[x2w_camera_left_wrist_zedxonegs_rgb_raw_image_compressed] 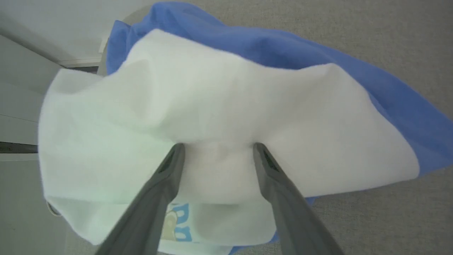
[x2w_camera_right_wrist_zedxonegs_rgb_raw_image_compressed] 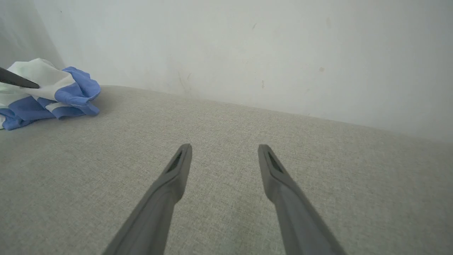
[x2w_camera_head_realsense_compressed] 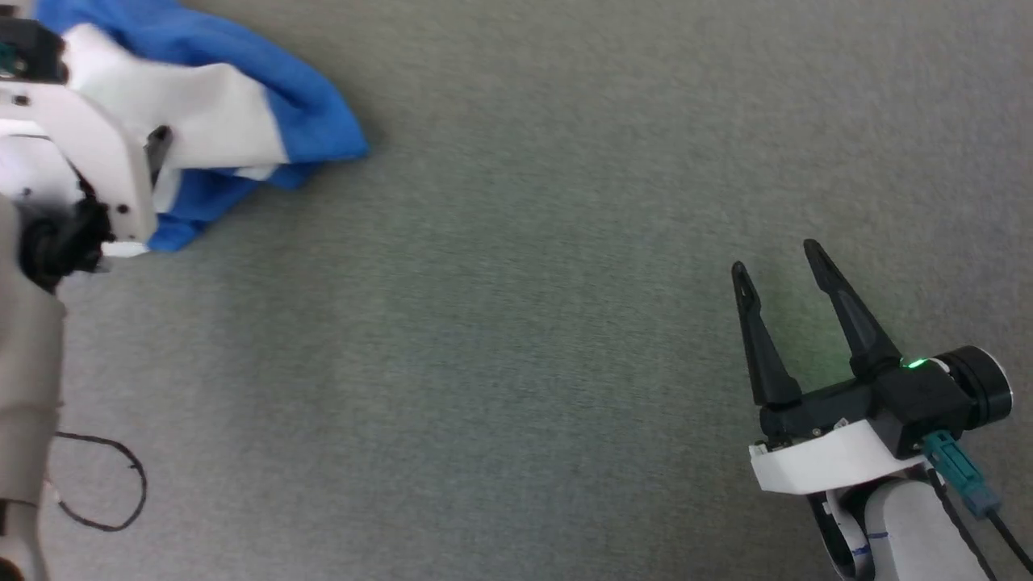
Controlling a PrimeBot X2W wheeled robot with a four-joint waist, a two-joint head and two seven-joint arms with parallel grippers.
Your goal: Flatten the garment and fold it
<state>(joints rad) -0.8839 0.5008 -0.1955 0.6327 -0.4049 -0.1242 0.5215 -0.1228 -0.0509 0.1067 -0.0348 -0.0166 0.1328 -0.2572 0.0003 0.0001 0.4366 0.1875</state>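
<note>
The garment [x2w_camera_head_realsense_compressed: 299, 105] lies crumpled at the far left of the grey surface, with white body cloth bunched over blue sleeves. My left arm [x2w_camera_head_realsense_compressed: 89, 145] covers part of it. In the left wrist view my left gripper [x2w_camera_left_wrist_zedxonegs_rgb_raw_image_compressed: 218, 147] is open. Both fingertips [x2w_camera_left_wrist_zedxonegs_rgb_raw_image_compressed: 178, 150] press into a white fold of the garment [x2w_camera_left_wrist_zedxonegs_rgb_raw_image_compressed: 230, 88], and the blue-lettered print [x2w_camera_left_wrist_zedxonegs_rgb_raw_image_compressed: 180, 223] peeks out below. My right gripper [x2w_camera_head_realsense_compressed: 775, 260] stands open over bare surface at the lower right, far from the cloth. The right wrist view shows the right gripper [x2w_camera_right_wrist_zedxonegs_rgb_raw_image_compressed: 224, 150] with nothing between its fingers and the garment [x2w_camera_right_wrist_zedxonegs_rgb_raw_image_compressed: 53, 92] at far left.
The grey woven surface [x2w_camera_head_realsense_compressed: 516, 323] stretches wide between the two arms. A pale wall [x2w_camera_right_wrist_zedxonegs_rgb_raw_image_compressed: 247, 53] rises behind it. A loose black cable loop [x2w_camera_head_realsense_compressed: 121, 484] hangs by my left arm at the lower left.
</note>
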